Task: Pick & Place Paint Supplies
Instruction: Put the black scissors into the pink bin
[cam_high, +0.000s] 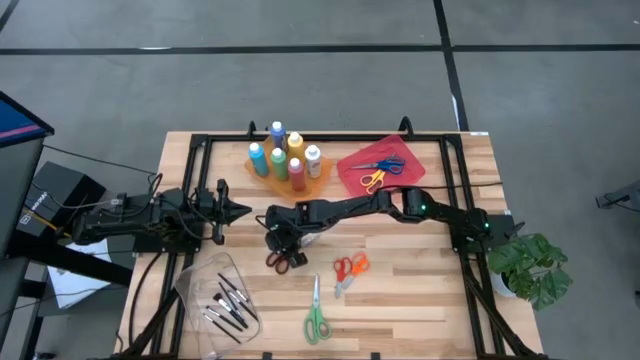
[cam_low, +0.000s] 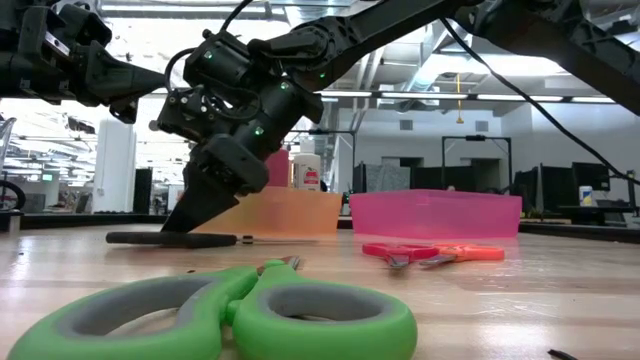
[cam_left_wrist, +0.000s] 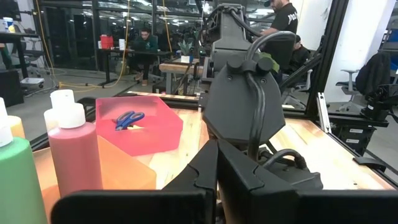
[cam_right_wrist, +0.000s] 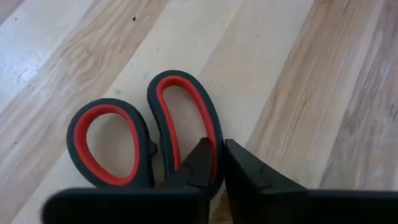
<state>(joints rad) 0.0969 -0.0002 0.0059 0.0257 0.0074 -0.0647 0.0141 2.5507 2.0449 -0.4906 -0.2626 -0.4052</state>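
Observation:
Scissors (cam_high: 286, 261) with dark handles lined in red lie flat on the table's middle, their two loops (cam_right_wrist: 124, 143) filling the right wrist view. My right gripper (cam_high: 283, 248) slants down onto them from the right and is shut on one loop. My left gripper (cam_high: 235, 210) is shut on nothing and hangs level at the table's left. Several paint bottles (cam_high: 283, 160) stand in an orange tray (cam_high: 258, 180). Blue scissors (cam_high: 385, 165) and yellow scissors (cam_high: 372, 181) lie in a red tray (cam_high: 400, 150). Orange scissors (cam_high: 350, 268) and green scissors (cam_high: 317, 315) lie on the wood. My right gripper pinches the outer rim (cam_right_wrist: 213, 130) of one handle loop between its two fingers, close to where the handles meet. The fingers (cam_low: 195, 215) slant down from above and from the table's right. The scissors (cam_low: 170, 239) still lie flat on the table.
A clear tray (cam_high: 205, 275) with several thin dark brushes (cam_high: 228, 305) sits at the near left. A potted plant (cam_high: 530, 265) stands by the table's right edge. A black frame (cam_high: 300, 137) borders the work area. People sit in the room beyond the table.

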